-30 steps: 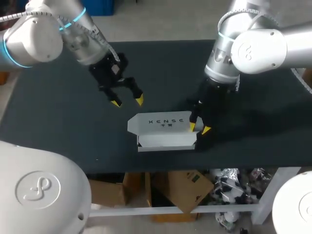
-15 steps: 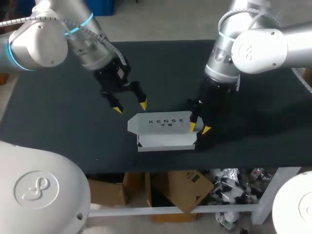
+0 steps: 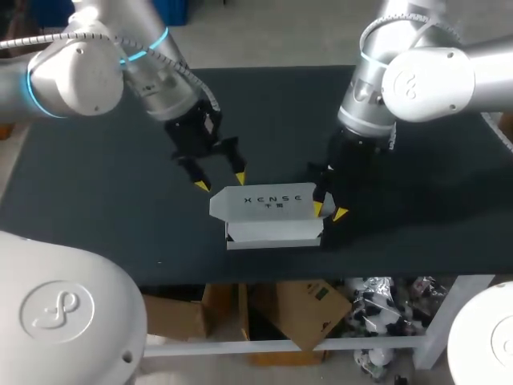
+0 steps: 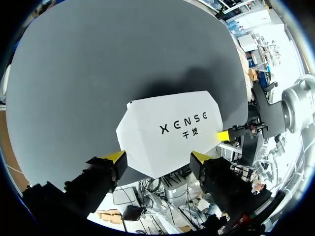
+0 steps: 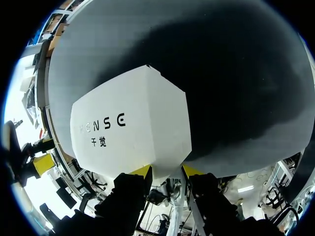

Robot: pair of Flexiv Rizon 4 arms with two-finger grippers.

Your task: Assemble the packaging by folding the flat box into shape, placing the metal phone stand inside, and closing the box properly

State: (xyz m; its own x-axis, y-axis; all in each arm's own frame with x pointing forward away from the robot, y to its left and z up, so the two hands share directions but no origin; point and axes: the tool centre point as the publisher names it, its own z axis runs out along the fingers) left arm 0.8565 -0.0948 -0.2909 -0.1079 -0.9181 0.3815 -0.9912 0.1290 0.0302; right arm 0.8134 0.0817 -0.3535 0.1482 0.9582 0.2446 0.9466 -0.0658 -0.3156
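The white box stands near the table's front edge, its printed lid raised and leaning over the body. My left gripper hangs open just behind the lid's far left edge. In the left wrist view its fingers straddle the near edge of the lid without clamping it. My right gripper is at the box's right end. In the right wrist view that gripper is part open, its fingers astride a white end flap of the box. No metal phone stand shows in any view.
The black table top stretches bare to the left, right and behind the box. Its front edge runs close below the box. My two grippers stand about a box length apart.
My left gripper has come right and down to the rear of the lid, its fingers narrowing slightly. The right arm and the box have stayed put.
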